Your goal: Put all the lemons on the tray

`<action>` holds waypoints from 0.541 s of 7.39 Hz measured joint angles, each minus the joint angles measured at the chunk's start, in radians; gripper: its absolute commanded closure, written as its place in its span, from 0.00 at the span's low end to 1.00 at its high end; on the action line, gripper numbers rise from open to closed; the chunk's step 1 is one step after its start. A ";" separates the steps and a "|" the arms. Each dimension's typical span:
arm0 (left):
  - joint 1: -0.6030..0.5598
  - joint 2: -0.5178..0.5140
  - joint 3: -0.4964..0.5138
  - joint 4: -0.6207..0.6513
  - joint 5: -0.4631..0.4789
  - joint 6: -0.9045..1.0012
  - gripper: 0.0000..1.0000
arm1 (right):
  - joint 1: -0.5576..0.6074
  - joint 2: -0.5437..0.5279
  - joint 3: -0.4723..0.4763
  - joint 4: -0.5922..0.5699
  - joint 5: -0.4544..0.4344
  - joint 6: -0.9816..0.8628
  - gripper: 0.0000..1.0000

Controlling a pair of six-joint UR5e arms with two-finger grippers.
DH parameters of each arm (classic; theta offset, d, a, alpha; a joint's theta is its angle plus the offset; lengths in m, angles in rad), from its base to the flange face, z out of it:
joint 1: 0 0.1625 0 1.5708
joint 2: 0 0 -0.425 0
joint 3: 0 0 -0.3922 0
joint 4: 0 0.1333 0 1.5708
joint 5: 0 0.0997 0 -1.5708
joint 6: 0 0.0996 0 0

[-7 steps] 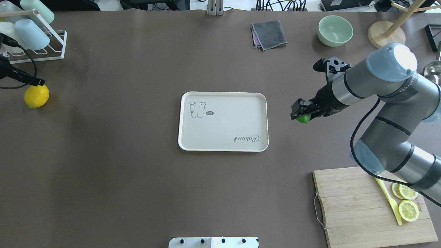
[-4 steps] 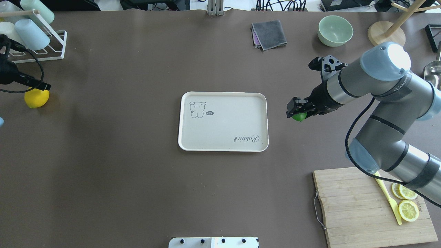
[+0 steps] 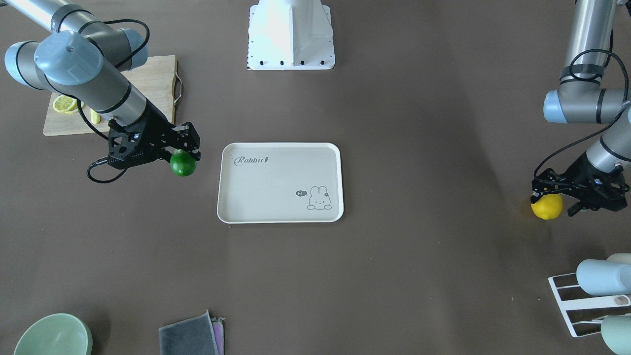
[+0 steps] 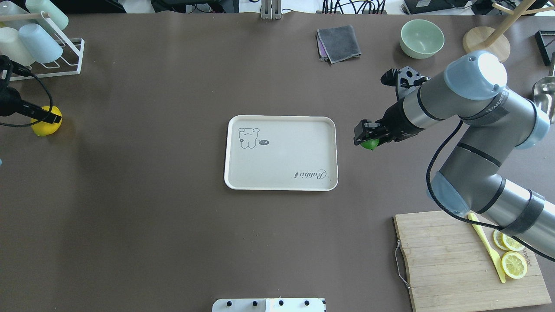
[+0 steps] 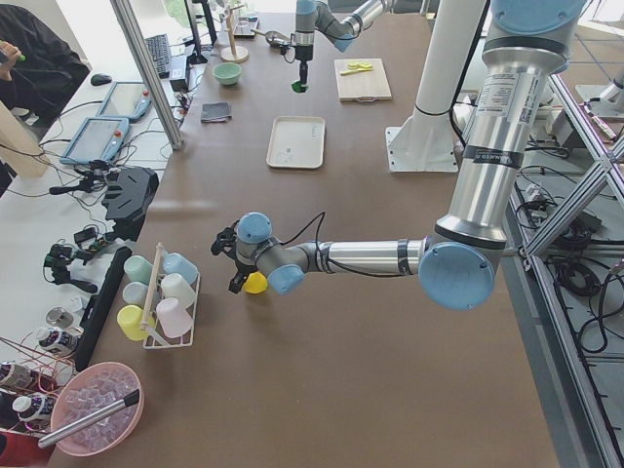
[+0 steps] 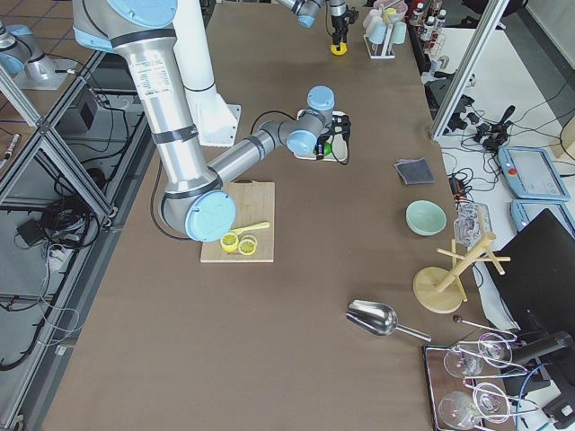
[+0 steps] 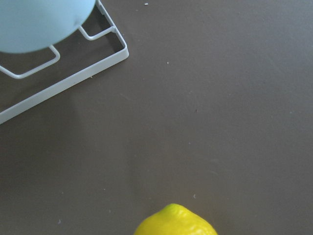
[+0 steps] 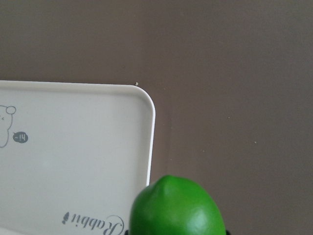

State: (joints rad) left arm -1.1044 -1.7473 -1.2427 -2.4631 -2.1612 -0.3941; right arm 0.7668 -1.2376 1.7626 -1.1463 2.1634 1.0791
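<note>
The beige Rabbit tray lies mid-table with nothing on it. My right gripper is shut on the green lemon and holds it above the table, just right of the tray's right rim. The front view shows this lemon, and in the right wrist view it hangs beside the tray's corner. The yellow lemon rests on the table at the far left. My left gripper is low over it, open, with its fingers on either side in the front view.
A white cup rack stands just behind the yellow lemon. A wooden cutting board with lemon slices and a yellow knife lies at the front right. A green bowl, a grey cloth and a wooden stand are at the back.
My right gripper has carried the green lemon left, closer to the tray's right rim. My left gripper has moved down over the yellow lemon, which has stayed in place.
</note>
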 measured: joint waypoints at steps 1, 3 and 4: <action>0.003 0.005 0.000 -0.002 -0.003 -0.012 0.99 | -0.006 0.011 -0.004 0.000 -0.008 0.010 1.00; 0.009 0.007 -0.017 -0.014 -0.034 -0.091 1.00 | -0.017 0.046 -0.026 -0.001 -0.027 0.039 1.00; 0.009 0.003 -0.043 -0.017 -0.072 -0.127 1.00 | -0.019 0.057 -0.033 -0.001 -0.030 0.045 1.00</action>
State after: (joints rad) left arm -1.0957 -1.7442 -1.2854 -2.4799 -2.2336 -0.5210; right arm 0.7475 -1.1811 1.7296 -1.1473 2.1338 1.1242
